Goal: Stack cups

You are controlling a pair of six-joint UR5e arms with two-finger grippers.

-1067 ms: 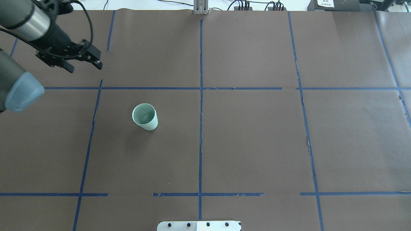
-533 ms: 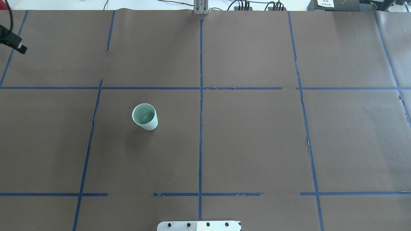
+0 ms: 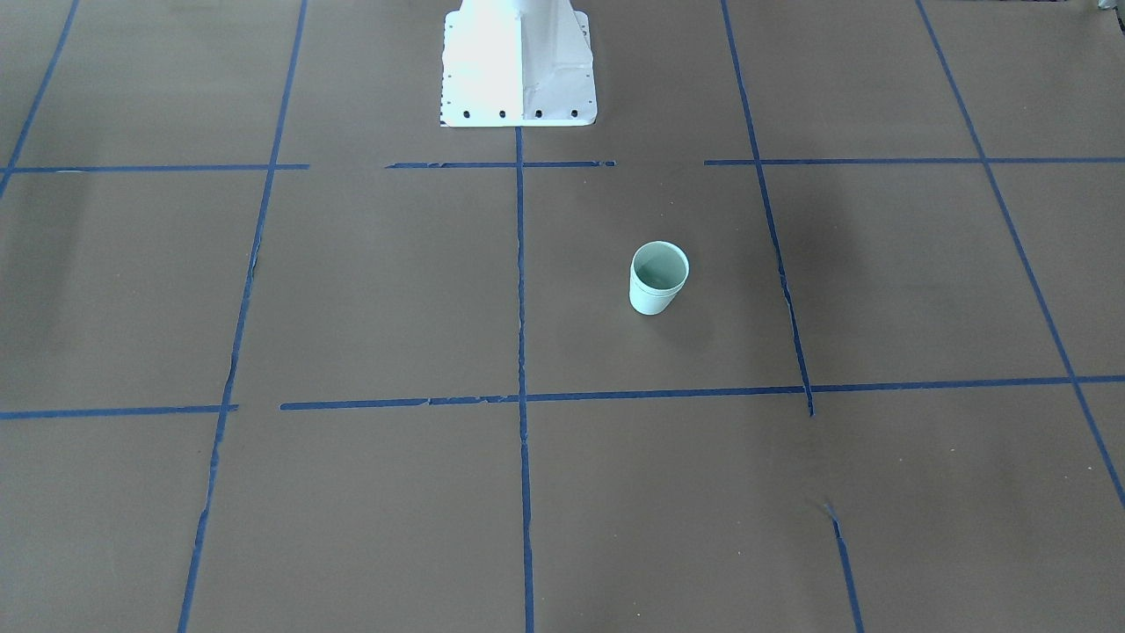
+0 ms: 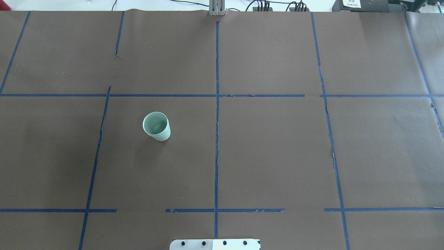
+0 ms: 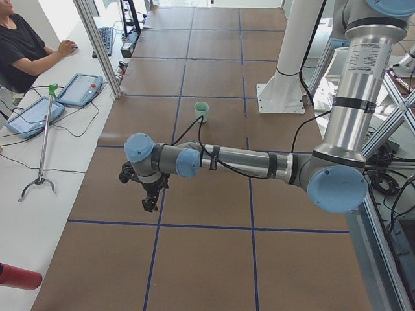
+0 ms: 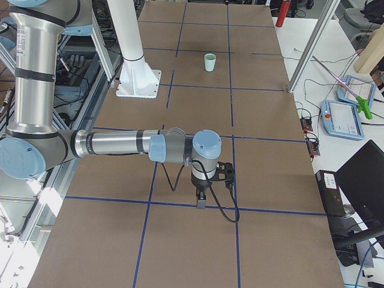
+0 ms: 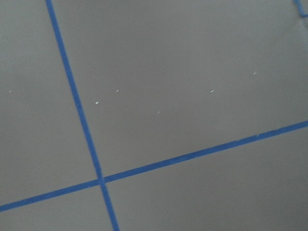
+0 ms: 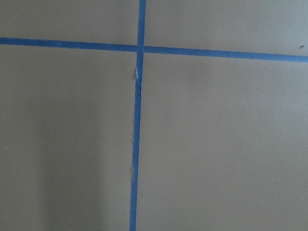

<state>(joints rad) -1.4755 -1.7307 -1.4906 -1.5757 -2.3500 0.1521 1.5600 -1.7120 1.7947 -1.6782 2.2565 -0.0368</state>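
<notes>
The brown desk (image 4: 277, 156) carries the cups. The left gripper (image 5: 149, 204) and right gripper (image 6: 201, 203) hang low over opposite ends, well apart from the cups; the left one is spread open; the right one, spread or pressed together, I cannot tell. The cups (image 4: 156, 126) stand upright, apparently nested, left of centre.

Brown paper (image 4: 277, 156) covers the table, and blue tape lines (image 4: 217, 139) divide it into a grid. Beyond the table's left end there is a white bench (image 5: 58, 194). On it lie a far tablet (image 5: 79, 89) and a near tablet (image 5: 32, 116), both in blue cases, beside a seated person in a black shirt (image 5: 19, 45). A long grabber stick (image 5: 43, 139) lies just beside the near tablet, and a red cylinder (image 5: 18, 277) lies well apart from both tablets.
</notes>
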